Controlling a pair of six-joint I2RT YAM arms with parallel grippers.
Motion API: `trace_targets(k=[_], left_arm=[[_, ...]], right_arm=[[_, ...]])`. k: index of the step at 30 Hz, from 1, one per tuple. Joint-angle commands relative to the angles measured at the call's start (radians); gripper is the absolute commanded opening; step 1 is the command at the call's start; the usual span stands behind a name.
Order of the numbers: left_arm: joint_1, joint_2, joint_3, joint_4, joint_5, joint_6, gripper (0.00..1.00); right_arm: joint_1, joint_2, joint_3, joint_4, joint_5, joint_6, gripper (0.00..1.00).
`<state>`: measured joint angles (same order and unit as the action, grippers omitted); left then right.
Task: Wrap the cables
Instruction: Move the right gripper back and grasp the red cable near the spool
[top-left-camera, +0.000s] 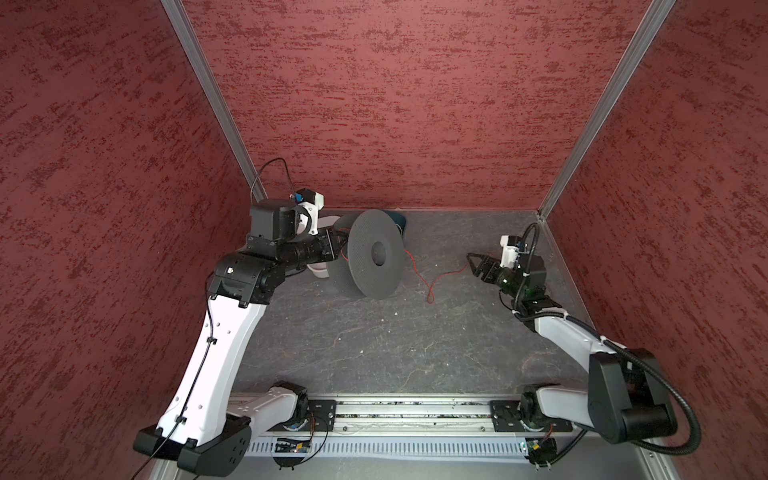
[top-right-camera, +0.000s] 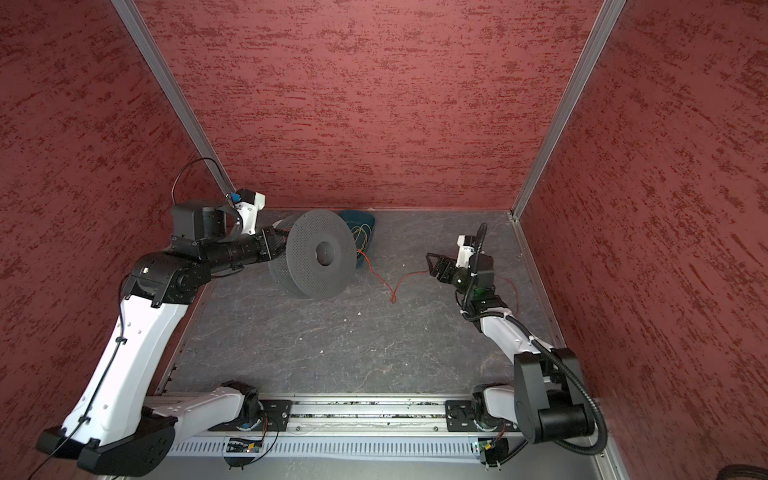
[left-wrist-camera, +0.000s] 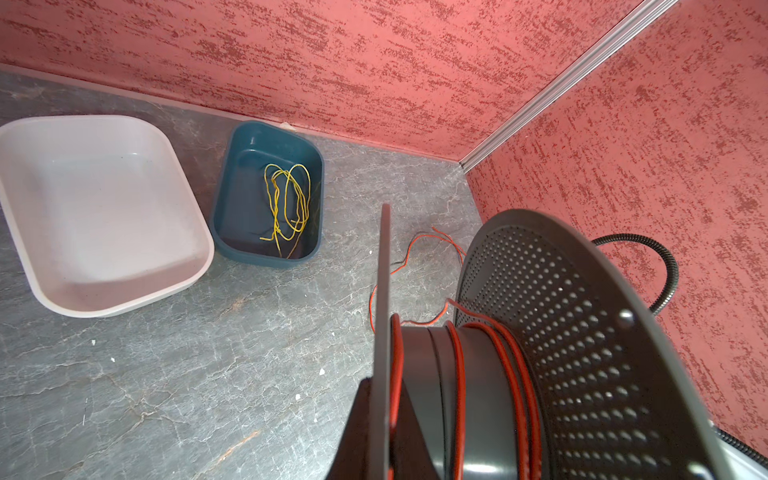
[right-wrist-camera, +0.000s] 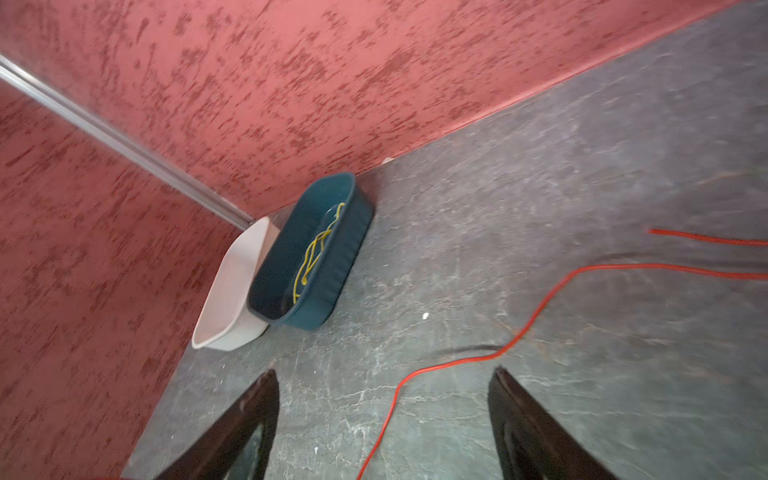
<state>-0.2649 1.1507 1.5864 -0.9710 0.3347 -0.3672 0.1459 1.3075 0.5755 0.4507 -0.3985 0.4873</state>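
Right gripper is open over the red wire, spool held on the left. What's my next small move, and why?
Probably lower the right gripper and close on the thin red cable: it runs slack across the grey table between its open jaws, ungripped. The left gripper is shut on the grey perforated spool, whose hub carries only a few turns.

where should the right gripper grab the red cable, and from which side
Grip the slack stretch of the red cable lying on the table just ahead of the open right gripper, well away from the spool. Probably best to come straight down from above with the jaws set across the strand. It is very thin and sits low, so the fingertips must close almost at the surface.
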Motion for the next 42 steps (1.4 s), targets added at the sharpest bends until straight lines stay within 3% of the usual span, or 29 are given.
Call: trace_targets(k=[1,10,14,20,24,31,37,42], left_arm=[[-0.005,-0.011,0.021,0.090,0.002,-0.017,0.00],[-0.007,0.000,0.025,0.100,0.005,-0.015,0.00],[-0.006,0.003,0.029,0.095,0.004,-0.012,0.00],[0.000,0.006,0.038,0.084,0.004,-0.009,0.00],[0.036,0.007,0.035,0.092,0.016,-0.021,0.00],[0.114,0.019,0.018,0.127,0.072,-0.055,0.00],[0.154,0.022,0.007,0.197,0.122,-0.122,0.00],[0.139,0.018,-0.024,0.227,-0.018,-0.162,0.00]], right_arm=[[0.069,0.026,-0.050,0.202,-0.043,-0.097,0.79],[0.223,0.138,-0.130,0.440,-0.130,-0.262,0.76],[0.287,0.212,-0.120,0.458,-0.118,-0.329,0.76],[0.302,0.325,-0.074,0.551,-0.145,-0.279,0.73],[0.311,0.400,-0.022,0.535,-0.157,-0.254,0.59],[0.342,0.452,-0.042,0.580,-0.120,-0.215,0.17],[0.406,0.436,-0.038,0.496,-0.027,-0.233,0.02],[0.510,0.389,0.017,0.317,0.109,-0.295,0.00]])
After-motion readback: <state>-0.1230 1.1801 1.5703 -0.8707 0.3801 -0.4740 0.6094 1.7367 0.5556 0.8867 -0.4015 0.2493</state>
